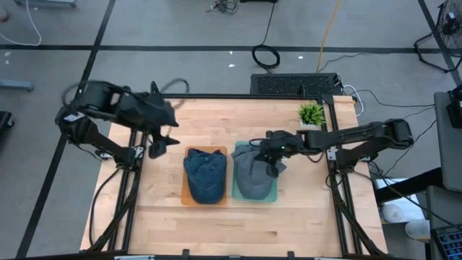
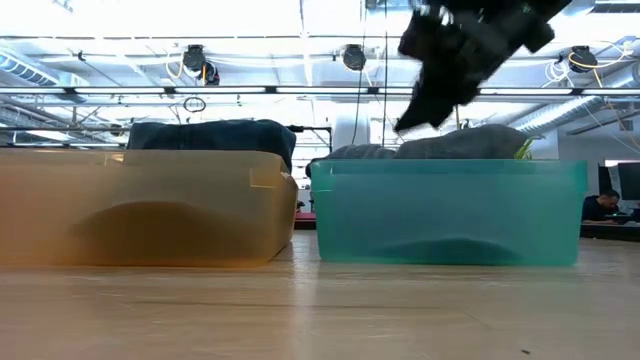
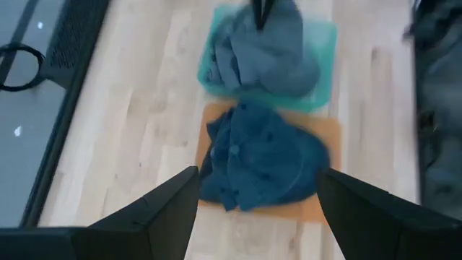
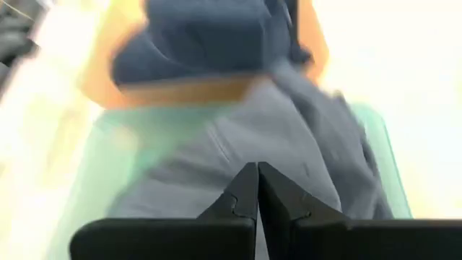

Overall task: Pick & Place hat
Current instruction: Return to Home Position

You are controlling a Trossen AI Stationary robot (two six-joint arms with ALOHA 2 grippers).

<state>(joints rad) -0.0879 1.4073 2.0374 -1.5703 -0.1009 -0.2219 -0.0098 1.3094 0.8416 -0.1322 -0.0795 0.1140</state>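
A dark blue hat (image 1: 204,175) lies crumpled in an orange bin (image 1: 185,196) at mid-table. A grey hat (image 1: 253,177) fills the teal bin (image 1: 275,195) right beside it. My right gripper (image 1: 275,167) is over the grey hat's right part with its fingers shut and nothing between them (image 4: 258,189). In the low view its tips (image 2: 404,124) stand just above the grey hat's top (image 2: 470,143). My left gripper (image 1: 160,143) is open near the table's far left, raised. Its wrist view shows the blue hat (image 3: 263,162) well ahead between the spread fingers.
A small green potted plant (image 1: 311,113) stands at the table's far right corner. Both bins (image 2: 150,205) (image 2: 450,210) sit side by side on the wood, with bare tabletop toward the near edge (image 1: 231,231). A person (image 2: 600,205) sits in the room behind.
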